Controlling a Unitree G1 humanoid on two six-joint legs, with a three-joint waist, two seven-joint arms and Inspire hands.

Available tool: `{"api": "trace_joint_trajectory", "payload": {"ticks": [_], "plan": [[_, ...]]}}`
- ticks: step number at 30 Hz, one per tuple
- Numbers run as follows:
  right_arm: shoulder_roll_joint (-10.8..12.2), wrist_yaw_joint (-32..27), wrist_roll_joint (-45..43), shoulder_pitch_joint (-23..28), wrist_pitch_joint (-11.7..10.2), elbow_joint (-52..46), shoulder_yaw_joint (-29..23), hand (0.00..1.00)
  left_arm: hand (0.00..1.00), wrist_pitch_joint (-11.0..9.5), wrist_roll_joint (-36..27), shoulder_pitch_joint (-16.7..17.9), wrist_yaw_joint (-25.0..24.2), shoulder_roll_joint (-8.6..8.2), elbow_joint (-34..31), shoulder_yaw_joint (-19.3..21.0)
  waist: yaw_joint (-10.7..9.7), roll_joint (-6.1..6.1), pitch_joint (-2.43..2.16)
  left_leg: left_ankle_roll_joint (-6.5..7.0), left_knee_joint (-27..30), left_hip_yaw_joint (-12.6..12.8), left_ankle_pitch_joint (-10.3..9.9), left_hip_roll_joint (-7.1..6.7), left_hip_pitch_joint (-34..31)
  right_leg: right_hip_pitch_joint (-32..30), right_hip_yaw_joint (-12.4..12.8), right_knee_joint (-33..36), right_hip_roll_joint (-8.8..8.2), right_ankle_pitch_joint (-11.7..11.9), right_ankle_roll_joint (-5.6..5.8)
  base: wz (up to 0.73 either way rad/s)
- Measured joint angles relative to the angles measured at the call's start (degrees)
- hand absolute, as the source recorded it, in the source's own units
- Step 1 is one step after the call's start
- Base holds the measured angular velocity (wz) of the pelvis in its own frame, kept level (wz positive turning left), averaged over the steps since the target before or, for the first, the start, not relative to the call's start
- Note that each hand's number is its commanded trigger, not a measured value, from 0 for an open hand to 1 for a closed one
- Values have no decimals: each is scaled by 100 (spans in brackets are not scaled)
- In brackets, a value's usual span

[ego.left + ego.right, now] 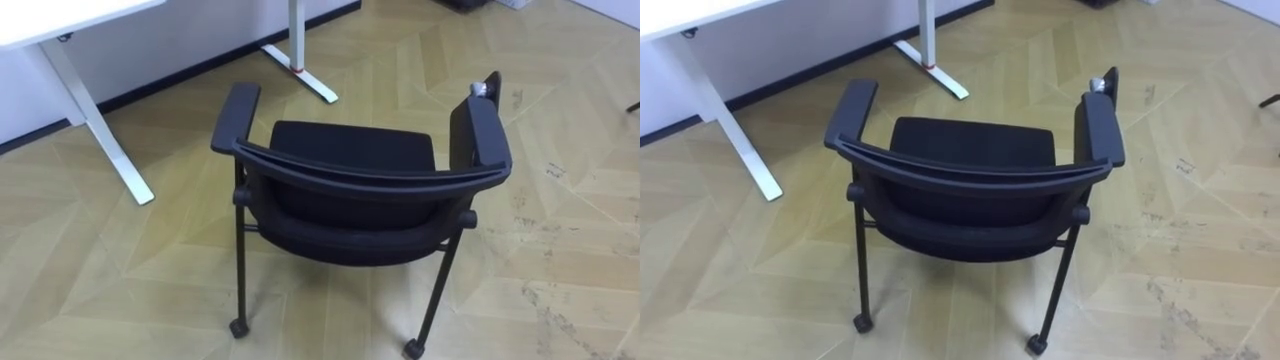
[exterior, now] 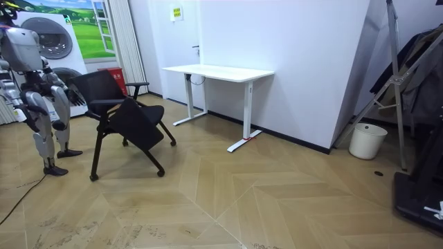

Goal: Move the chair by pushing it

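Black chair with a mesh back, padded armrests and thin metal legs (image 1: 350,190) stands on the pale wooden floor (image 1: 560,250) right in front of the robot. Its curved back is the nearest part and its seat points away. A white desk with white metal legs (image 1: 60,20) stands past it, up and to the left, well apart from the chair.

In the room view the robot stands at the room view's left, just behind the chair (image 2: 128,117). One pale hand (image 2: 77,99) shows close to the chair's back — it is too small to say which hand it is, but it is open. The desk (image 2: 218,71) is by the white wall, and a white bucket (image 2: 367,140) sits far off at the room view's right.

In the right eye view the chair's two near legs end in little black wheels (image 1: 862,323) — both are on the floor.
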Motion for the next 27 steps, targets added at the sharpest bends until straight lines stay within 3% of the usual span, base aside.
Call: {"api": "trace_joint_trajectory", "payload": {"ticks": [4, 10, 13, 17, 21, 27], "plan": [[-13, 13, -96, 39, 5, -73, -177, 0, 0, -7, -2, 75, 515, 34, -462, 292, 7, 38, 1, 0, 1, 9, 0, 0, 12, 0, 11, 23, 0, 1, -2, 0], [-46, -79, -604, -25, -8, -220, -390, 0, 0, -201, 169, -215, 1240, 325, -1149, 450, -21, 162, -10, 0, 4, -18, 1, -4, 16, 6, 13, 17, -1, 2, -3, 0], [-47, -62, -879, -115, -30, -247, -523, 0, 0, -364, 802, -393, 1664, 419, -1409, 503, -59, 231, -11, 1, 17, -18, 1, -4, 18, 3, 29, 14, -3, 2, -3, 0], [-47, -31, -809, -146, -71, -322, -555, 0, 0, -395, 1543, -502, 2053, 425, -2293, 487, -198, 276, -12, 1, 17, -11, 1, -3, 6, -5, 19, 12, -3, 1, -3, 0], [-41, 57, -814, -118, -51, -403, -556, 0, 0, -403, 2706, -558, 2271, 502, -3377, 373, -296, 298, -10, 1, 19, -19, 2, -4, -6, -9, 43, 10, -6, 0, -3, 0], [-46, 150, -839, -119, -50, -356, -544, 0, 0, -360, 4187, -685, 2254, 531, -4246, 27, -363, 334, -10, 1, 14, -16, 2, -6, 7, -10, 37, 1, -3, 0, -3, -1]]}}
